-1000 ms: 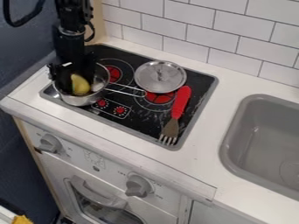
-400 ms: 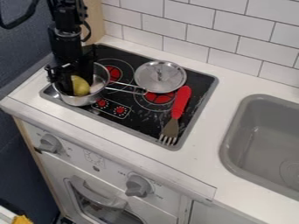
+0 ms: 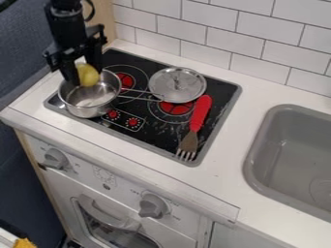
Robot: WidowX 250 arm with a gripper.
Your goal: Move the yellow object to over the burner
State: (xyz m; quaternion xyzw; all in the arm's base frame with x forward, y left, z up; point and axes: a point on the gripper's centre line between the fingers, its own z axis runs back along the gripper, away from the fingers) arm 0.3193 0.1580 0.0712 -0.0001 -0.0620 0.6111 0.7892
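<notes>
One yellow object (image 3: 88, 76), low inside the pot (image 3: 87, 111) a moment ago, has risen with the gripper (image 3: 86, 77) and is now held between its jaws, which press it from both sides above the pot's back part. The pot sits where it did, at the left front corner of the stovetop (image 3: 155, 133), its pale inner bottom now showing. The metal lid (image 3: 178, 86) lies unmoved near the stovetop's back edge, the red-handled fork (image 3: 200, 112) toward the right edge.
</notes>
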